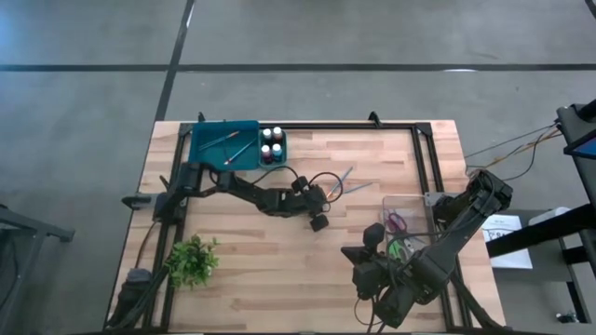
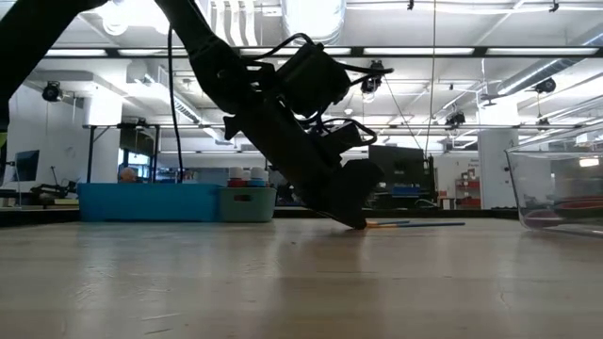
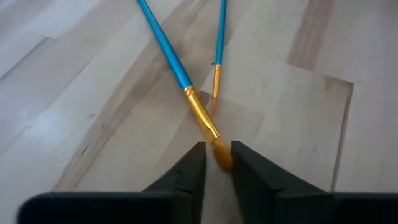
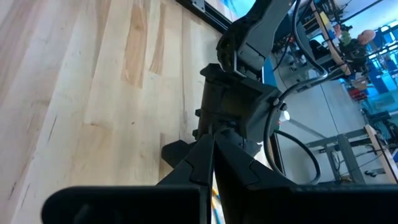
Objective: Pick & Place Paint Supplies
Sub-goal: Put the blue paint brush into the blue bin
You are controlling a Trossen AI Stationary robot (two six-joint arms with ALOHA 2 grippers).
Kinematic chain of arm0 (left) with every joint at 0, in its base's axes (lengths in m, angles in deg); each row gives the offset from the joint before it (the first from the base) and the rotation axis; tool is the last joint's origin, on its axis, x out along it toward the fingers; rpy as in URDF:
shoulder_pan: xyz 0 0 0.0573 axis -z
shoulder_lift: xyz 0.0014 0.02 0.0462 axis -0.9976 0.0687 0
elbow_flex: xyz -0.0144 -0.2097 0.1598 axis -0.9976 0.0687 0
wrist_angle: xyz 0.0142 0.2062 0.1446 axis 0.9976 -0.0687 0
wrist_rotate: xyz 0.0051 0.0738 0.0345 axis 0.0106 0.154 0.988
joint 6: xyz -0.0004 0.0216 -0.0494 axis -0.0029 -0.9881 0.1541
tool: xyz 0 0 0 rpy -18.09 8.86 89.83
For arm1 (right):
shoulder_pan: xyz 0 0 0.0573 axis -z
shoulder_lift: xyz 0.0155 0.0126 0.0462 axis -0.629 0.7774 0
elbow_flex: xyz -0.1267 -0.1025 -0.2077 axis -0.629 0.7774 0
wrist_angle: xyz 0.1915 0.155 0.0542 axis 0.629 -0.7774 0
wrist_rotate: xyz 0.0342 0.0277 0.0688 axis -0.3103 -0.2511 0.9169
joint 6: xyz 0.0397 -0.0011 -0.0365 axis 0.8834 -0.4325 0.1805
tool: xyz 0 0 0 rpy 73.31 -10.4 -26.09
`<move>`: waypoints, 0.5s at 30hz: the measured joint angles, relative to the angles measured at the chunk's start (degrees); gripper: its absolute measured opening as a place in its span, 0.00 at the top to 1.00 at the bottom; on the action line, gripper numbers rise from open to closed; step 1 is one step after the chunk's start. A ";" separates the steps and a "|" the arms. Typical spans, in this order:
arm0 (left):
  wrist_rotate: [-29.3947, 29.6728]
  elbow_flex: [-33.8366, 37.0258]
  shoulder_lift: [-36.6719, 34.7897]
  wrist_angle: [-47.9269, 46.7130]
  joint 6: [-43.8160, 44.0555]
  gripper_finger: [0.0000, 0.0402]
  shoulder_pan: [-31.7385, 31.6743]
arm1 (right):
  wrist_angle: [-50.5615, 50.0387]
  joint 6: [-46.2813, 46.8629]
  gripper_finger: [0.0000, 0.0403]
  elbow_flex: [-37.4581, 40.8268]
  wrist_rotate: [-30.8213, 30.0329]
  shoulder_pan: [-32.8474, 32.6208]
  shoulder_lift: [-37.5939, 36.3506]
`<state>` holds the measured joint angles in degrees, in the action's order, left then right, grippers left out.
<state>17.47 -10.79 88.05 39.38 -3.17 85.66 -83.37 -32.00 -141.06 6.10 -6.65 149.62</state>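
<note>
On your wooden surface, the left pincer sits to the right of the teal tray, narrowly spread around a paintbrush's bristles; the right pincer is pressed together.

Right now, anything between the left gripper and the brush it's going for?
Nothing visible. The left gripper is down on the table, its fingers either side of the bristle tip of the nearer paintbrush. The second paintbrush lies beyond, clear of the fingers.
</note>
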 joint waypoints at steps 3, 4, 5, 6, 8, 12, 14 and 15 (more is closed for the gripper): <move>-0.22 -0.05 0.02 -0.09 0.71 0.93 -0.32 | 0.00 0.03 0.98 0.00 0.00 0.00 0.00; -0.41 -0.08 0.02 -0.30 0.92 0.96 -0.52 | 0.00 0.03 0.98 0.00 0.00 0.00 0.00; -0.81 -0.10 0.02 -0.50 1.04 0.97 -0.62 | 0.00 0.03 0.98 0.00 0.00 0.00 0.00; -0.84 -0.11 0.02 -0.53 1.03 0.98 -0.66 | 0.00 0.03 0.98 0.00 0.00 0.00 0.00; -0.77 0.00 -0.02 -0.37 1.01 0.99 -0.66 | 0.00 0.05 0.98 0.00 0.00 0.00 0.00; -0.64 0.04 -0.69 -0.50 -0.28 0.99 -0.61 | 0.00 0.05 0.98 0.00 0.04 0.00 0.00; -0.21 0.24 -1.55 -1.31 -0.62 1.00 -0.35 | 0.00 0.07 0.98 0.00 0.07 0.00 0.00; 0.04 0.31 -2.05 -1.92 -0.82 1.00 -0.16 | 0.01 0.10 0.98 0.00 0.07 0.00 0.00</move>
<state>17.51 -10.48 86.00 37.47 -3.99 85.50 -83.36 -31.90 -141.06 6.16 -6.65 149.62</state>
